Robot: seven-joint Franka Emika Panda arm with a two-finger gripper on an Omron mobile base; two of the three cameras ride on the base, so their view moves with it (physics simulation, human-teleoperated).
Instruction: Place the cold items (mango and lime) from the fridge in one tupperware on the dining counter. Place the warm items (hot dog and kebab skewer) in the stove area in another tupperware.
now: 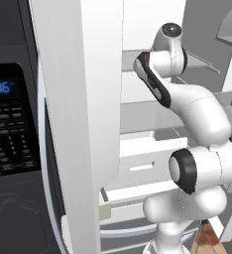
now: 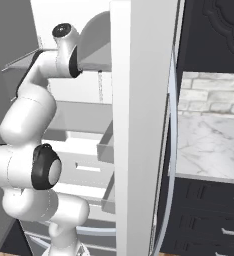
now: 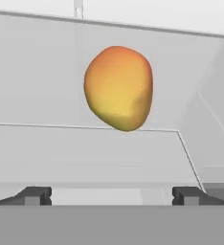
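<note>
An orange-yellow mango (image 3: 118, 86) rests on a white fridge shelf (image 3: 85, 153) against the back wall, in the hand view. My gripper (image 3: 111, 196) faces it from a short way off, level with the shelf's front edge. Its two dark fingertips (image 3: 35, 195) stand wide apart, open, with nothing between them. The mango sits centred above the gap between them. In both base views my arm (image 1: 197, 109) reaches up into the open fridge. The lime, hot dog, kebab skewer and tupperware are out of view.
The open white fridge door (image 1: 78, 124) stands close on my left, and a second one stands on my right. A dark oven panel with a blue clock (image 1: 9, 124) lies beyond the left one. A marble counter (image 2: 209, 145) over dark drawers (image 2: 209, 215) is at the right.
</note>
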